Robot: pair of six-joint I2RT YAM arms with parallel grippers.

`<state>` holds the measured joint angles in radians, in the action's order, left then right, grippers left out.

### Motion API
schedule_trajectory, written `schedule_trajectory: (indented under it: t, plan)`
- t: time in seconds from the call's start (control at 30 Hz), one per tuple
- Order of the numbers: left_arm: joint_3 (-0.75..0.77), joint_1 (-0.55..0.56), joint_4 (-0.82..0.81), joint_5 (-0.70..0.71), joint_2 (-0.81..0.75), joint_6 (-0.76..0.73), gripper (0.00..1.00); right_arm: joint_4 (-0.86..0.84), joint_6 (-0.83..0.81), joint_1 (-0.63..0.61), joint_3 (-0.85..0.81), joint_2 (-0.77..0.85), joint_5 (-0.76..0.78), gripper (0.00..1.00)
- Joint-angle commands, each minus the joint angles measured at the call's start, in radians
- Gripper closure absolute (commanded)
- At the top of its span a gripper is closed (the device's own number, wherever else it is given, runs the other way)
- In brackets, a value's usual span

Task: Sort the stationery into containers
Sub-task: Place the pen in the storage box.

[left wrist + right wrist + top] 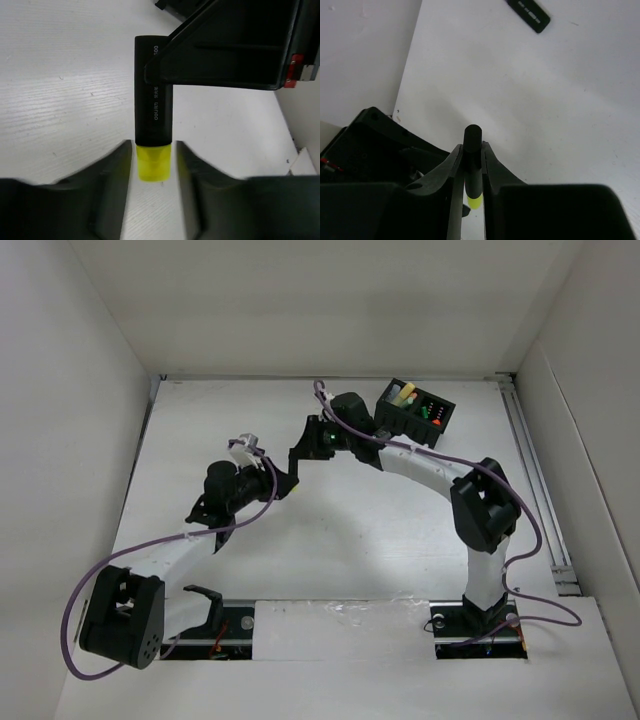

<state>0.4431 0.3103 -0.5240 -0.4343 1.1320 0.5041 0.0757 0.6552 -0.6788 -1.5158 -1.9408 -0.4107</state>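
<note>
So, handover: right hand (471, 150) gripped the yellow highlighter (154, 115), left hand (154, 146) seemed barely parted round its cap; organiser box (415, 412) awaited delivery.

One yellow-capped highlighter (153, 116), one black organiser box (446, 421), one left claw (154, 150), one right claw (471, 150).
</note>
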Motion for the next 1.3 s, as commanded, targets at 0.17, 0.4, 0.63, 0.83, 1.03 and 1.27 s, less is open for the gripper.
schedule_trajectory:
  t: [0.17,0.4,0.63,0.83,1.03,1.27]
  plan:
    - [0.011,0.001,-0.054,-0.001,-0.026,0.0,0.45,-0.03,0.003,0.011,-0.006,0.035,0.119,1.0]
    - [0.011,0.001,-0.054,0.074,-0.129,0.031,0.44,-0.03,0.063,0.129,0.051,0.149,0.289,1.0]
    - [0.042,0.001,0.048,0.262,-0.111,0.074,0.41,-0.04,0.125,0.326,0.181,0.35,0.686,1.0]
    - [0.098,0.001,0.082,0.359,0.052,0.128,0.41,-0.05,0.181,0.49,0.2,0.365,0.964,1.0]
    - [0.14,-0.008,0.137,0.497,0.146,0.151,0.44,-0.05,0.169,0.558,0.147,0.257,1.044,1.0]
    - [0.187,-0.008,0.185,0.614,0.198,0.16,0.44,-0.05,0.124,0.535,0.105,0.187,1.145,1.0]
